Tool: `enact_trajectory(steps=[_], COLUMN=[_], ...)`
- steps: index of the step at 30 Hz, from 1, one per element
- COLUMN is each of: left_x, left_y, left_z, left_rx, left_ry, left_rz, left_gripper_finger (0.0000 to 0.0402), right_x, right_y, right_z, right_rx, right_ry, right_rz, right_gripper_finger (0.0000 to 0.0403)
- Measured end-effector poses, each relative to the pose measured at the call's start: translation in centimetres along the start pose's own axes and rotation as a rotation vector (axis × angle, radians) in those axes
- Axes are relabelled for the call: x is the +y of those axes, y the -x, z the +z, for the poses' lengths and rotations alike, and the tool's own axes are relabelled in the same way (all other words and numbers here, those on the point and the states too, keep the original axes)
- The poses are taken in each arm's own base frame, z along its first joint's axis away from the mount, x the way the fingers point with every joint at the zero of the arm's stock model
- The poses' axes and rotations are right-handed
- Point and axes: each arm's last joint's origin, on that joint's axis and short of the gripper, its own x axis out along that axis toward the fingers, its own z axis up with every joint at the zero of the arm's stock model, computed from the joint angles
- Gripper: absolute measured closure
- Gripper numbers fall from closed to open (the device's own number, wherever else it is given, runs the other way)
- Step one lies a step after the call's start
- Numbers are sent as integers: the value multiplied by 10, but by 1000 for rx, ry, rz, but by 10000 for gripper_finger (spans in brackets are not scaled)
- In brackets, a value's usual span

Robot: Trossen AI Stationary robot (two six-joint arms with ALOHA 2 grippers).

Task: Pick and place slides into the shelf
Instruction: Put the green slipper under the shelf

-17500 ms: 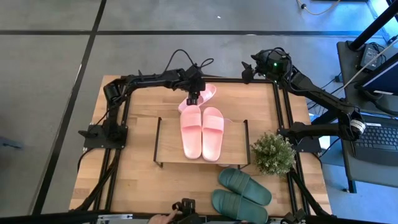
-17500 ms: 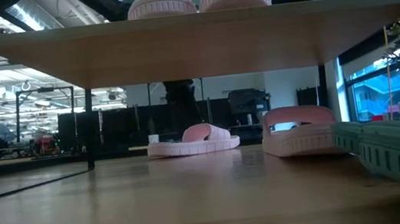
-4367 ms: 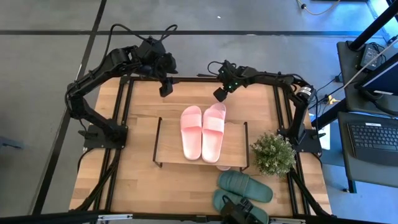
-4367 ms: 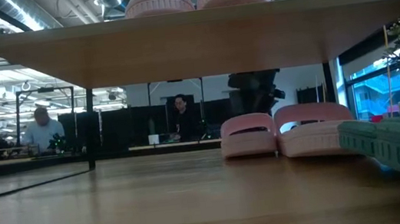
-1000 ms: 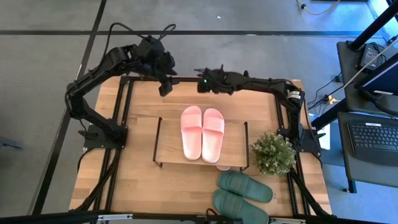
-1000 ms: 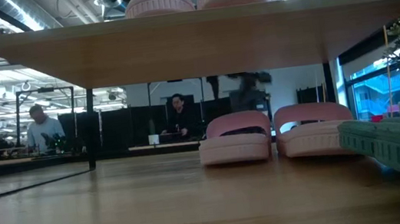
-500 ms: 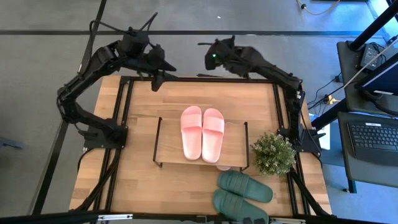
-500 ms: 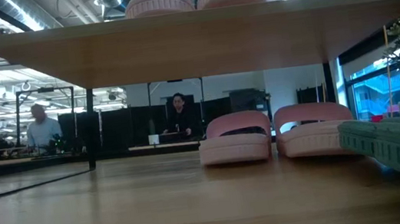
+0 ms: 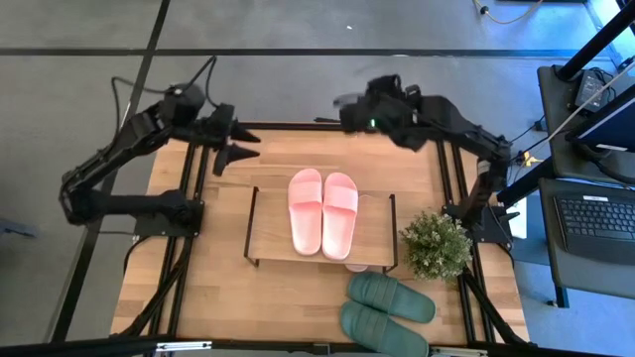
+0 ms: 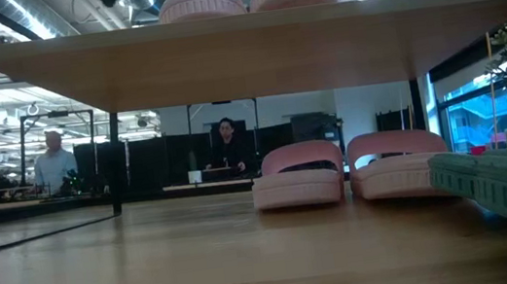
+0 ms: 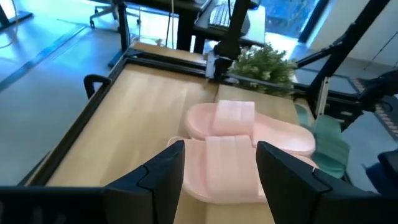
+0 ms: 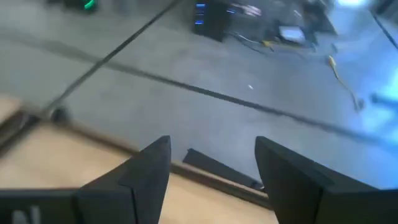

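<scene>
With one light pink rubber pair (image 9: pixel 322 210) on the low wooden-topped wire-legged shelf (image 9: pixel 269 236) and another (image 10: pixel 350 168) beneath it, both pincers, left (image 9: pixel 241 151) and right (image 9: pixel 349 109), hang released; you next fetch the dark green rubber pair (image 9: pixel 385 307) at the surface's (image 9: pixel 223 297) front

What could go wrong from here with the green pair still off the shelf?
1. The green slides lie at the table's near edge beside the plant; an arm reaching for them may knock it.
2. The shelf top already holds a pink pair and another pair sits underneath, so free space is tight.
3. Both the left gripper and right gripper, open and empty, are at the far side, a long reach.
</scene>
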Motion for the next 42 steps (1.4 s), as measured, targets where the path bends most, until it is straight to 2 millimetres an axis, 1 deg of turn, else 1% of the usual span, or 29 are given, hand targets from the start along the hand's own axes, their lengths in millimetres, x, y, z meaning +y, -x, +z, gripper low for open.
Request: enact_trajectory(steps=[4,9,13,17,19,21,23,24,26,29,32,34,36,38,40,42], left_x=[-11,-24,-33,-36,-36,-36,-35,-35,-36,-37,-39,-42,-49,-54,-56,-59], left_y=[13,33,45,49,49,47,46,45,46,47,48,50,53,52,47,44], left_z=[-20,-40,-55,-70,-76,-79,-80,-79,-77,-73,-68,-63,-58,-53,-52,-52], left_rx=[-26,-82,-142,-162,-167,-171,-179,-187,-209,-249,-293,-330,-359,-370,-351,-345], left_ry=[-5,9,22,44,67,85,77,69,34,-27,-50,-76,-134,-155,-143,-133], left_rz=[-5,-3,-7,-16,-19,-23,-41,-54,-75,-97,-131,-216,-368,-482,-529,-529], left_gripper_finger=[211,211,211,211,211,211,211,211,211,211,211,211,211,211,211,211], right_x=[14,35,44,47,46,45,46,47,50,55,59,63,66,68,70,72], right_y=[29,77,120,160,177,192,204,209,218,230,238,240,241,243,243,243], right_z=[-16,-41,-63,-82,-92,-101,-109,-113,-123,-138,-149,-156,-161,-165,-167,-170], right_rx=[11,65,77,116,211,343,458,498,548,567,572,569,546,522,523,524], right_ry=[283,341,385,334,274,193,88,44,12,44,81,103,140,161,167,173], right_rz=[105,350,497,627,715,792,823,827,827,836,844,840,840,839,836,831], right_gripper_finger=[169,169,169,169,169,169,169,169,169,169,169,169,169,169,169,169])
